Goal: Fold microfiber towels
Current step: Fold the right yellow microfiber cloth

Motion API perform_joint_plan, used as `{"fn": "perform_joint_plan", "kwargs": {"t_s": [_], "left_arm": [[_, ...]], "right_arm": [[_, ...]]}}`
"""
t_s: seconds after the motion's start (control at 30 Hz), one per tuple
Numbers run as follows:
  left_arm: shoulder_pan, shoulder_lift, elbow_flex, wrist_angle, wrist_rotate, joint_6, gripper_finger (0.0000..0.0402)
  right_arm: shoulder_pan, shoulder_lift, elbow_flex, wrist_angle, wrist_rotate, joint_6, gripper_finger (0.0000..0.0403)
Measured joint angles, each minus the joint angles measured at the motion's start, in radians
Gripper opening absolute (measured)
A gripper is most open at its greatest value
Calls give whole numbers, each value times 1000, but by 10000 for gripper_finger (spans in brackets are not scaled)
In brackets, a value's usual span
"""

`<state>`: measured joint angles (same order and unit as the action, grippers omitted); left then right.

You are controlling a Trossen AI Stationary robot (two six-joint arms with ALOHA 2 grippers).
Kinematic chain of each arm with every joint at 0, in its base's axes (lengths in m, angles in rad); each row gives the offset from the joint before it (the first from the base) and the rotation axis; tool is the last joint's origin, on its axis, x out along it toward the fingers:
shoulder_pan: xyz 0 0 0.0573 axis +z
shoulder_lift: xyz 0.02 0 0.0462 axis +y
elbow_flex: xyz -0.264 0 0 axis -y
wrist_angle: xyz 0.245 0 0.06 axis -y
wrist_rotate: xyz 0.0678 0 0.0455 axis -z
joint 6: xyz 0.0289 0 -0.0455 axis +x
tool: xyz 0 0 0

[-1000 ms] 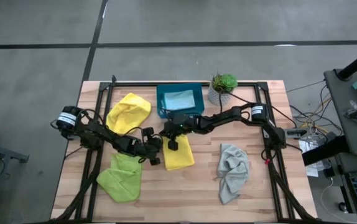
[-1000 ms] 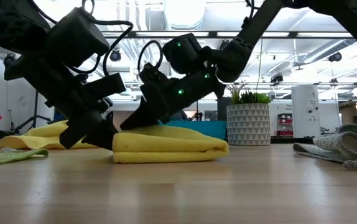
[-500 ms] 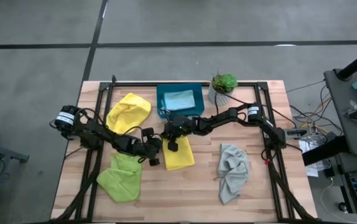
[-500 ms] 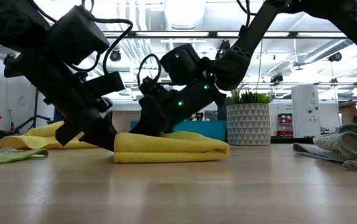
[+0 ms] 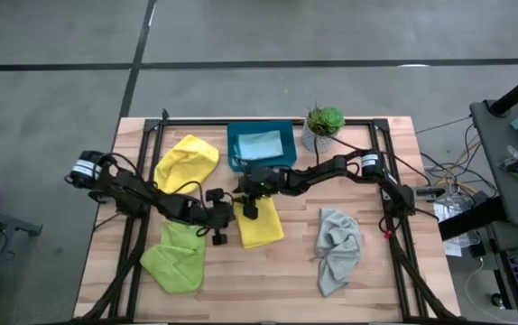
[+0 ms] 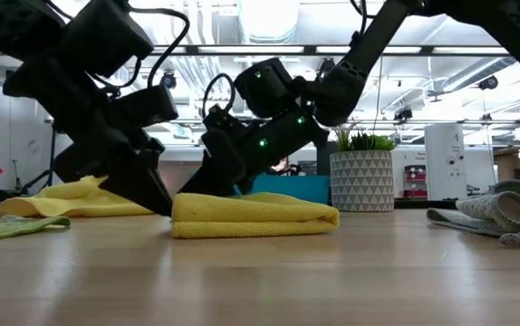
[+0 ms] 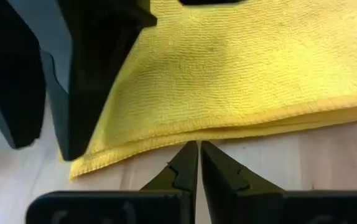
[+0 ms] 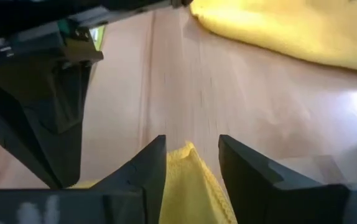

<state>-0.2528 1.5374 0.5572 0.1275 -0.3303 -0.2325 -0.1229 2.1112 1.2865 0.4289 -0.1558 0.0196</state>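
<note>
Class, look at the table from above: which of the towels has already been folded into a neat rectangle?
The yellow towel at the table's middle, between both grippers; the other yellow, green and grey ones lie crumpled.

We see even overhead light from the ceiling strip fixtures (image 6: pixel 269 50), which glare white in the low view. The wooden table (image 5: pixel 367 271) carries only soft, short shadows, while the near tabletop in the low view lies out of focus.

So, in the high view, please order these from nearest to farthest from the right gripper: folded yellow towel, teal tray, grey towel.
From the right gripper:
1. Folded yellow towel, directly under it.
2. Teal tray, behind it, toward the far edge.
3. Grey towel, off to the right side.
</note>
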Motion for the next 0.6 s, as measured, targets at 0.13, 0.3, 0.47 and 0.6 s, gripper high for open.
{"fn": "perform_joint_plan", "kwargs": {"t_s": [0.13,0.3,0.47,0.6], "left_arm": [[0,-38,2,-23,24,-23,6],[-6,-90,3,-17,42,-29,6],[-5,-109,4,44,16,-49,6],[-4,-58,4,132,-64,-34,6]], "right_arm": [[0,-34,0,-43,0,7,141],[0,-111,1,-148,0,-6,130],[16,-197,-8,-292,71,-41,115],[37,-244,-53,-319,177,-73,101]]}}
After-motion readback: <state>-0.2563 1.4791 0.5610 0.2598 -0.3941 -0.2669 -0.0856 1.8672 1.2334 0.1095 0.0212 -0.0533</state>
